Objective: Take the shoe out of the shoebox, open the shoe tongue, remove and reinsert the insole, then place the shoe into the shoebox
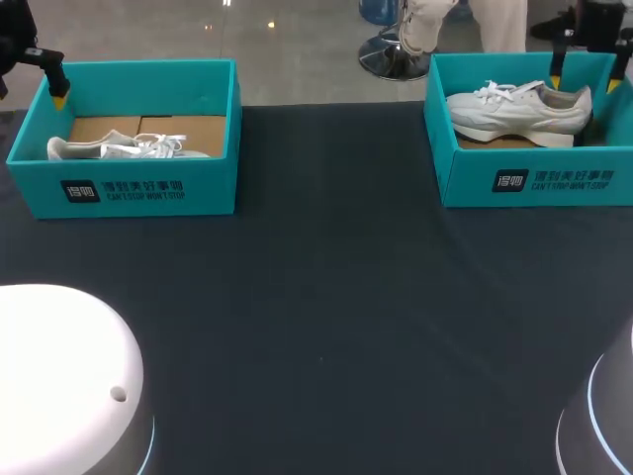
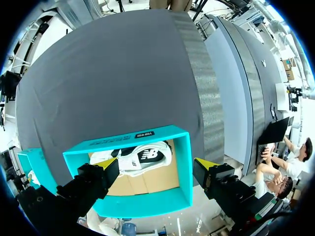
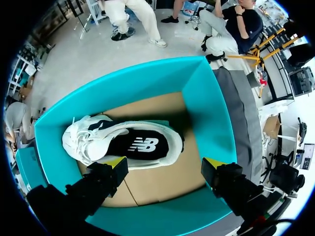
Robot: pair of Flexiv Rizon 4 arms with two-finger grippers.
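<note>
On the far left of the dark, matt surface [image 1: 326, 297] stands the left shoebox [image 1: 138, 188]. It is a rectangular, open box of smooth teal card with a brown cardboard bottom [image 1: 178, 129]. In it lies the left shoe [image 1: 124, 148], white with white laces, low in the box and close to the near wall. From the left wrist view its opening shows a black insole [image 2: 147, 155].

The left end effector [image 2: 156, 164] hangs over the far left corner of this box. Its two black fingers with yellow tips are spread wide and hold nothing. The shoe is ahead of the gap between them, toward the near wall and apart from both fingers.

On the far right stands the right shoebox [image 1: 534, 183], of the same teal card and the same shape, also with brown cardboard inside. The right shoe [image 1: 519, 109] sits upright on its sole in this box, toe pointing left. It is white with a thick pale sole, and a black insole is visible from above.

The right end effector [image 3: 165, 163] is over the far side of this box, near the heel. It is released, the fingers wide apart. The shoe lies under and ahead of them, nearer to one finger, and is not gripped.
</note>
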